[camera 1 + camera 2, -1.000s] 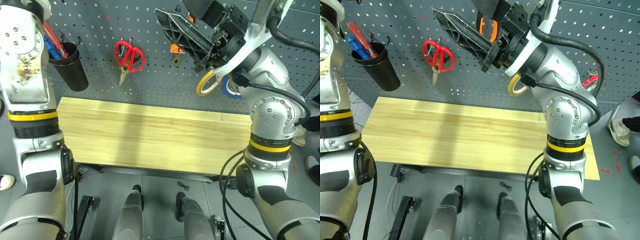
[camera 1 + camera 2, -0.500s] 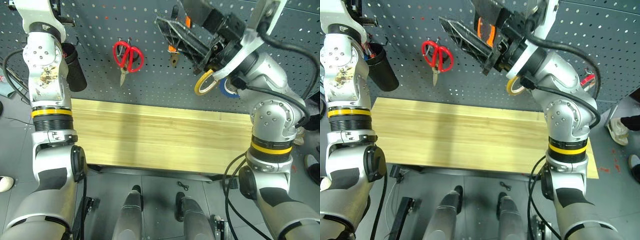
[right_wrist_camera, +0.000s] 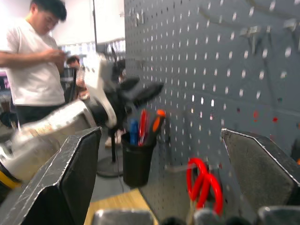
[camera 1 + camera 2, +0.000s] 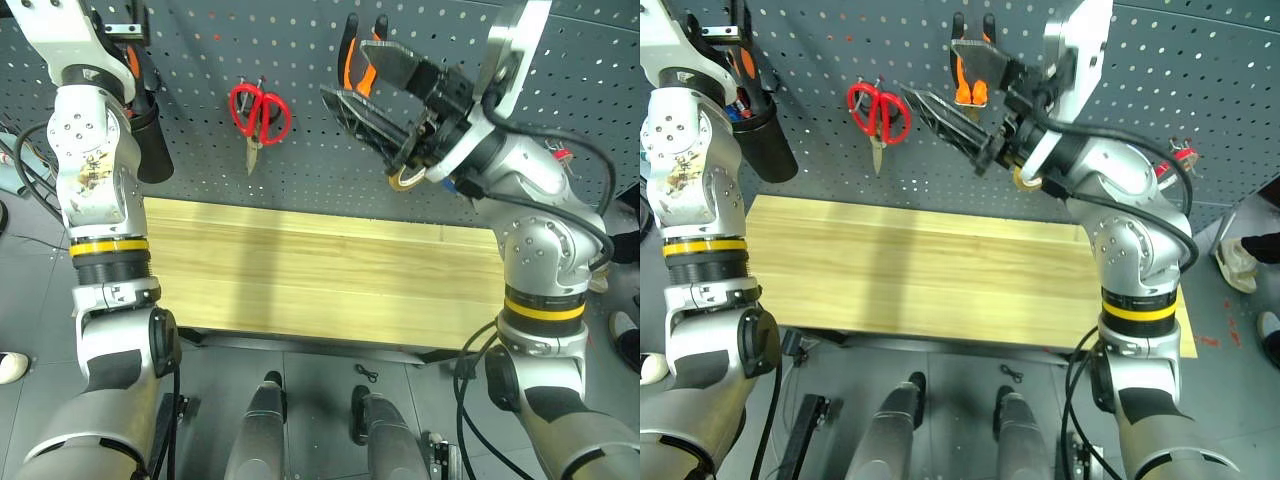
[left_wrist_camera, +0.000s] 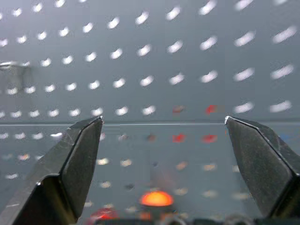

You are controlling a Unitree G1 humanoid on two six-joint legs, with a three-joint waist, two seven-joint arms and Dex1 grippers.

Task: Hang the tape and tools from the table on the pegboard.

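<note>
- Pegboard [image 4: 300, 60]: the large dark grey-blue perforated wall panel I see behind the bench.
- Table [image 4: 300, 270]: a long bench with a light yellowish wooden top, below the panel.
- Red-handled scissors [image 4: 258, 112]: hanging on a hook, blades down.
- Pliers with orange-and-black handles [image 4: 356, 55]: hanging on the board, handles up, partly behind my right gripper.
- Black cup [image 4: 762, 140]: on the board at left, holding a slim screwdriver with an orange top [image 3: 157, 123] beside red and blue handles.
- Yellow tape roll [image 4: 404, 179]: mostly hidden behind my right wrist.
- Left gripper [image 5: 164, 154]: released, jaws spread, empty, facing the board.
- Right gripper [image 4: 362, 85]: released, jaws wide apart, empty, near the pliers.
- Person in white shirt [image 3: 35, 70]: standing beyond the cup.
</note>
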